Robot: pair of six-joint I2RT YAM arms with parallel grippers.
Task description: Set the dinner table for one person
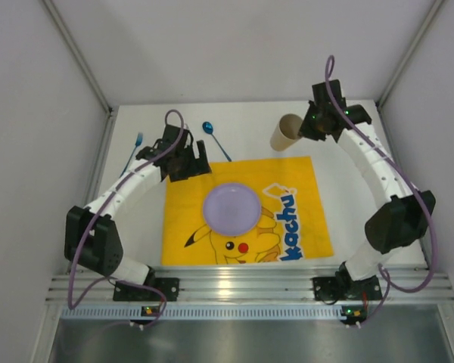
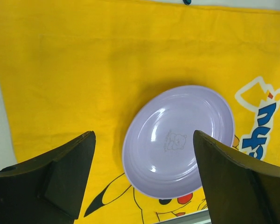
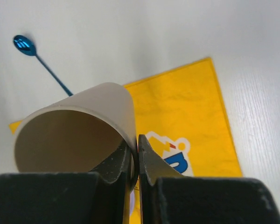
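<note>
The dinner table [image 1: 246,113] is a white top with a yellow Pikachu mat [image 1: 189,219] on it. A lilac plate [image 1: 231,208] rests on the middle of the mat. Beyond the mat's far right corner is a beige cup [image 1: 286,134], and my right gripper [image 1: 309,125] is shut on its rim. In the right wrist view one finger is inside the cup [image 3: 74,135] and one outside, right gripper [image 3: 136,145]. My left gripper [image 1: 188,162] hovers open over the mat's far left corner. In the left wrist view the left gripper [image 2: 143,136] is empty, above the plate [image 2: 179,140].
A blue spoon [image 1: 216,138] lies on the white top just past the mat's far edge, also seen in the right wrist view as the spoon [image 3: 41,61]. A blue fork [image 1: 132,151] lies at the far left, beside the left arm. Grey walls close in three sides.
</note>
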